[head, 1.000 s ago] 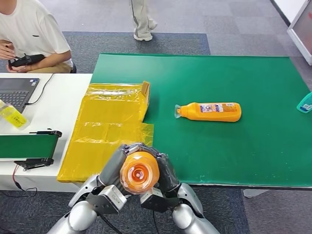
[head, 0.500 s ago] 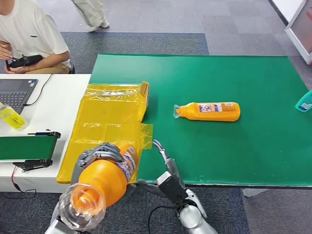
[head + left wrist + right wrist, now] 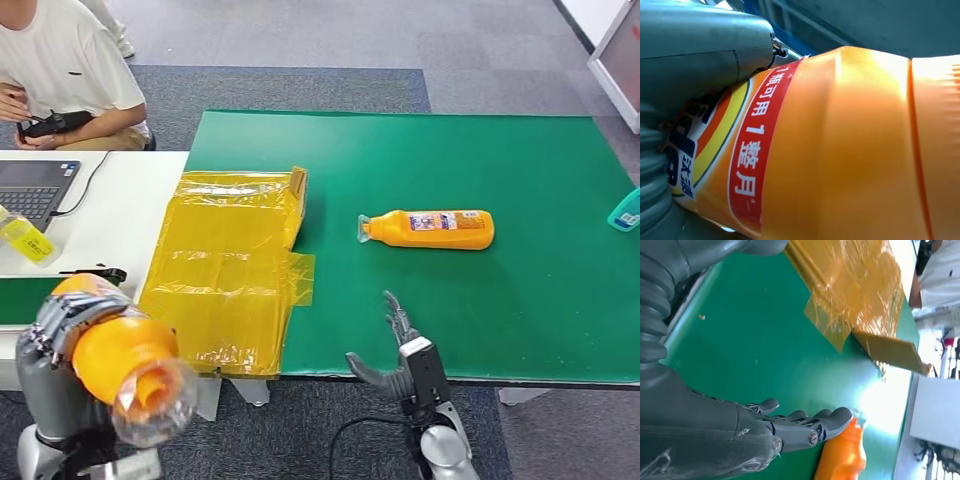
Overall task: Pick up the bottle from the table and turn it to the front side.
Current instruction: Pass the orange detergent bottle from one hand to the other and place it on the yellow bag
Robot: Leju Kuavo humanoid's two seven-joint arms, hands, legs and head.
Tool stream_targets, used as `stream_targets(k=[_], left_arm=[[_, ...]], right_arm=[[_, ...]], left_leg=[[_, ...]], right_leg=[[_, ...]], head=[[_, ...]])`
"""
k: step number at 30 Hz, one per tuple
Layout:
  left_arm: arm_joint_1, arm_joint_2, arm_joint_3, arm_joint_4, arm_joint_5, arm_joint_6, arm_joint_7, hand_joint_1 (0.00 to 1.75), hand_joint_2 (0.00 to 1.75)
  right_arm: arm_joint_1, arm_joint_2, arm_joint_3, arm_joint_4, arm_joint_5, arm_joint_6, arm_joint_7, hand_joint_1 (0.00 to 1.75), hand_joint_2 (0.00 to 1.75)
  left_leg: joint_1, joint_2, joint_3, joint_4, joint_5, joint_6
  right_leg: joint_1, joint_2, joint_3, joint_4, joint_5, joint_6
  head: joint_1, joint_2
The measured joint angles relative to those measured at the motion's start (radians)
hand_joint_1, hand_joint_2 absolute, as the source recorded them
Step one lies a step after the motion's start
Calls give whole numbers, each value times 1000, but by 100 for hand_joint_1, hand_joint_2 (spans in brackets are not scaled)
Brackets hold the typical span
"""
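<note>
Held bottle: I have an orange bottle (image 3: 124, 365) in my left robot hand (image 3: 56, 335), at the lower left of the head view, off the near edge of the worktop (image 3: 528, 330). The fingers wrap round its body.

Long axis: the held bottle points its clear-capped neck toward the camera and slightly right, its base away from me and behind the hand.

Label: in the left wrist view I see a red band with white Chinese characters and a blue, yellow and white logo on the bottle (image 3: 836, 150), with the thumb (image 3: 708, 55) pressed along it. I judge this printed face to be the front, though I cannot tell whether it faces the required way.

Right robot hand: my right robot hand (image 3: 400, 355) sits at the bottom centre of the head view, just over the worktop's near edge, fingers spread, holding nothing.

Second bottle: another orange bottle (image 3: 430, 229) lies on its side at the centre right of the head view, long axis left to right, cap to the left. It lies beyond and a little right of my right hand, well apart from it and far from the left.

Nearer hand: the right, should that bottle be next.

Other things: a piece of cardboard covered in yellow tape (image 3: 226, 270) lies flat at the worktop's left end.
</note>
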Motion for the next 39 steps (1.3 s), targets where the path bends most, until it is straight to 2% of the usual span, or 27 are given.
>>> stream_targets(k=[3,5,7,12,17,22,27,31,39], left_arm=[[-35,16,85,16,-38,-93,87,175,175],[-62,35,127,41,4,-201,114,175,175],[-88,51,158,72,-2,-260,134,175,175],[-195,98,205,204,-140,-349,210,175,175],[-312,146,217,359,-177,-396,229,175,175],[-411,169,208,489,-218,-464,249,175,175],[-510,170,165,645,-275,-483,285,175,175],[-577,153,116,788,-318,-472,314,175,175],[-643,102,48,987,-337,-442,331,175,175]], right_arm=[[0,0,-23,-10,6,18,1,0,175],[-2,0,-33,-11,10,29,1,0,175],[-3,0,-40,-11,13,40,0,0,175],[-21,0,-46,-6,21,66,1,0,175],[-53,0,-46,12,26,79,1,0,175],[-81,0,-43,36,29,98,2,0,175],[-110,3,-29,65,30,107,3,0,175],[-133,7,-11,90,30,110,4,0,175],[-159,16,21,130,33,110,12,0,175]], left_leg=[[0,0,0,0,1,0],[0,0,0,0,2,0],[0,0,0,0,2,0],[0,0,0,0,3,0],[0,0,0,0,4,-1],[0,0,-1,0,4,-1],[0,0,-1,0,4,-1],[0,0,-1,0,4,-1],[0,0,-1,0,4,-1]], right_leg=[[0,0,0,0,1,0],[0,0,0,0,1,-1],[0,0,0,0,2,-1],[0,0,0,0,2,-1],[0,0,-1,1,3,-2],[0,0,-1,1,3,-2],[0,0,-2,1,4,-2],[0,0,-2,1,4,-2],[0,0,-2,1,4,-2]], head=[[0,0],[0,0],[0,0],[0,0],[0,0],[0,0],[0,0],[0,0],[0,0]])
